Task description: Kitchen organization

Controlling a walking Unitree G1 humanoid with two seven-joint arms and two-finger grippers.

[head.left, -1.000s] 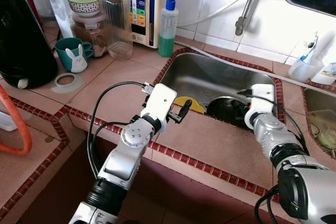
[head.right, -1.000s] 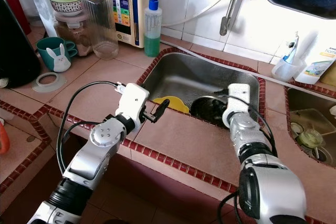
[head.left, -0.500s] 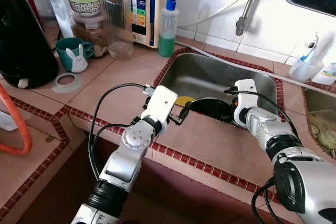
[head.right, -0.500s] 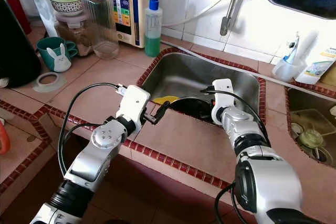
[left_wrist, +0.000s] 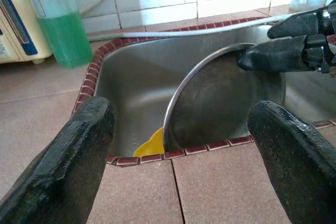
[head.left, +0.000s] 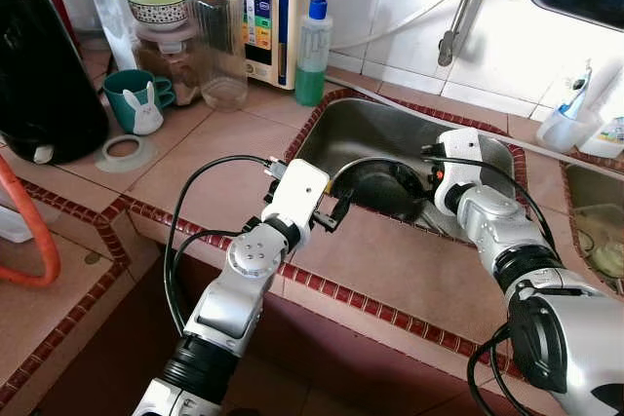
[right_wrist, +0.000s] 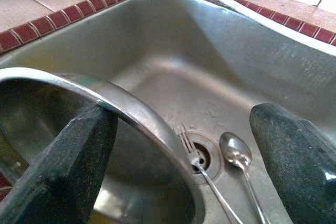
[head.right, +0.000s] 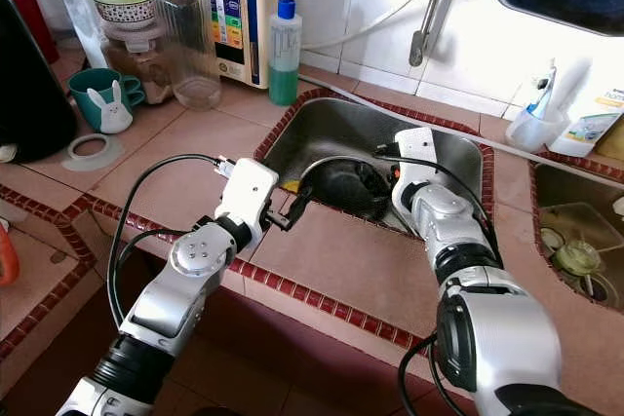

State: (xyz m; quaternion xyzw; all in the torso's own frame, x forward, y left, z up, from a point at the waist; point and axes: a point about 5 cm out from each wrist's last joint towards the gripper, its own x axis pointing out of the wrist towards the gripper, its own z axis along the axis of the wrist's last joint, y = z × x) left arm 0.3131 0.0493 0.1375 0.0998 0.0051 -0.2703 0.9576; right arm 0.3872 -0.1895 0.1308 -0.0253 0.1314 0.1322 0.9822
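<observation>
item: steel bowl (head.right: 339,185), in the sink (head.right: 458,148), tipped up on edge against the near wall, rim standing, hollow facing toward me.

item: my right gripper (right_wrist: 184,150), fingers apart and straddling the rim, one finger (right_wrist: 58,171) inside the hollow, the other outside (not pinched, i judge).

item: my left gripper (left_wrist: 178,156), spread wide, holding nothing, hovering at the counter edge just before the bowl; the rim arc rises between its fingers. both arms are close; the right already has the rim.

item: fork (right_wrist: 202,169) and spoon (right_wrist: 239,156) on the sink floor by the drain, handles running toward the near wall.

item: yellow piece (left_wrist: 149,145) under the bowl.
</observation>
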